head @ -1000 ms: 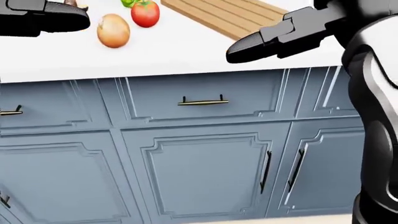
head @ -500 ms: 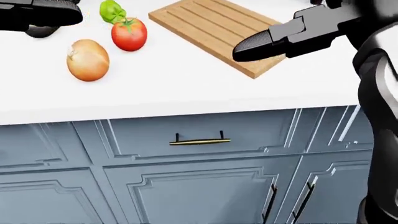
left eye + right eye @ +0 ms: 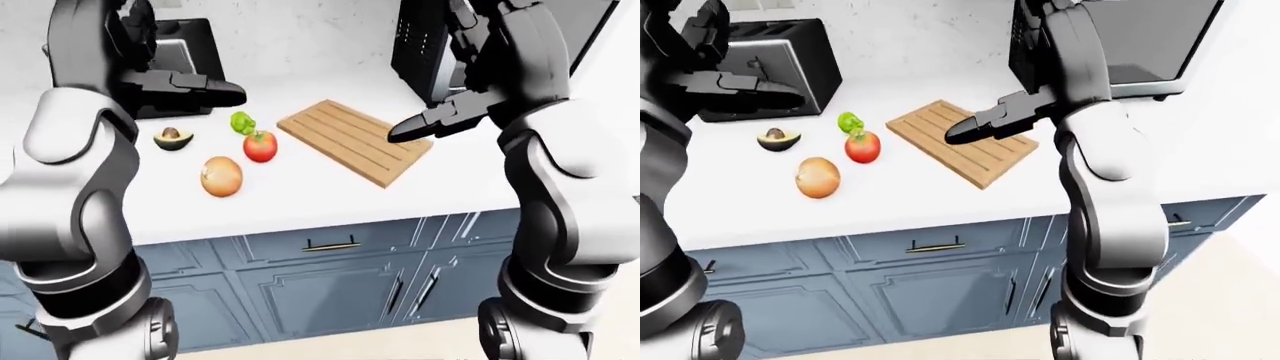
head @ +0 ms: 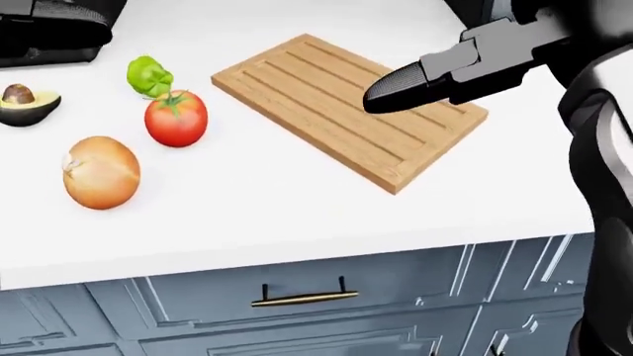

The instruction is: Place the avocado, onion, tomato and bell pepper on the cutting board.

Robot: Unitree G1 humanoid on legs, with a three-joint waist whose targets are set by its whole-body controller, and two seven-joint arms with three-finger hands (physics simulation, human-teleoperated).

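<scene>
- Against the head view of half a second ago the whole picture has slid downward: the camera has tilted up, so more of the white counter (image 4: pixel 257 222) shows and the blue-grey cabinet drawer (image 4: pixel 297 297) sits lower in the view
- The avocado half (image 4: pixel 21 104), partly hidden behind the left hand in the earlier head view, now shows at the left edge
- The wooden cutting board (image 4: pixel 336 104) lies bare on the counter, fully in view now
- The right hand (image 4: pixel 421 81) hovers above the board's right part with its fingers stretched straight out and pressed together, holding nothing; whether it touches the board cannot be told
- The left hand (image 3: pixel 195 88) hangs above the counter at the upper left, fingers extended flat and empty, near a black toaster (image 3: pixel 775 60)
- The onion (image 4: pixel 101 172) rests on the counter, left of the board and well apart from it
- The tomato (image 4: pixel 176 119) stands just above and right of the onion, between it and the board
- The green bell pepper (image 4: pixel 148 76) sits touching or just beside the tomato's upper left
- A dark microwave (image 3: pixel 1120 41) stands at the upper right of the right-eye view
</scene>
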